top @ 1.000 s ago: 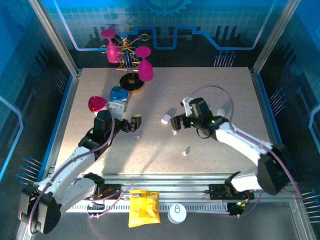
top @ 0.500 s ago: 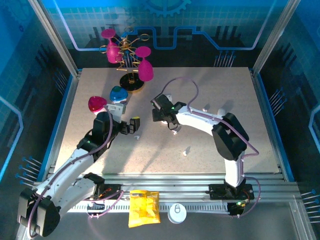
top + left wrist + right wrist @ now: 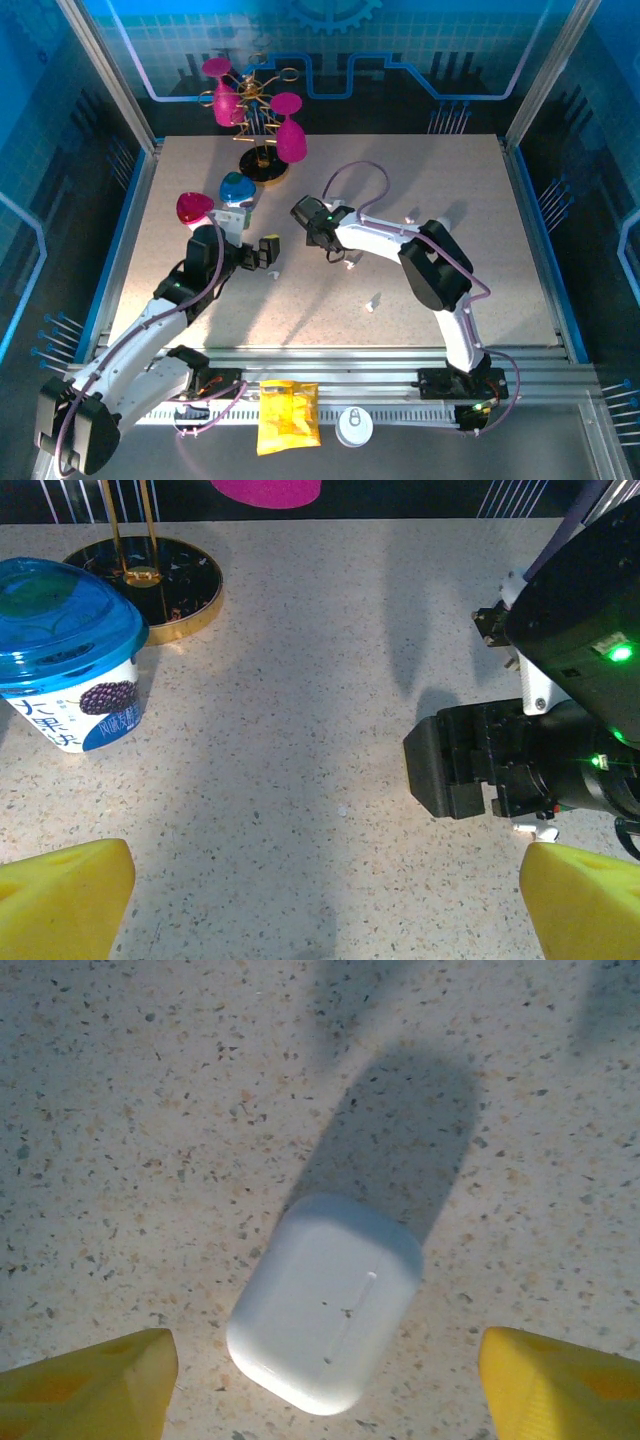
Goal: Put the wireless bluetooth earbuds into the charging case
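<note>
The white charging case (image 3: 325, 1300) lies flat on the table with its lid closed, tilted a little. It sits between the two yellow fingers of my right gripper (image 3: 325, 1390), which is open and hovers right over it without touching. From above, the right gripper (image 3: 320, 238) covers the case. One tiny white earbud (image 3: 373, 302) lies on the table nearer the front, another (image 3: 350, 264) just right of the right gripper. My left gripper (image 3: 268, 248) is open with nothing between its fingers (image 3: 60, 895). It faces the right arm's black wrist (image 3: 500, 770).
A blue-lidded yogurt cup (image 3: 235, 188) and a magenta-lidded one (image 3: 193, 208) stand behind the left gripper. A gold rack with magenta glasses (image 3: 262, 150) is at the back. A yellow packet (image 3: 288, 415) lies on the front rail.
My right arm has swung left across the table, and its gripper now sits over the case. The left gripper has barely moved.
</note>
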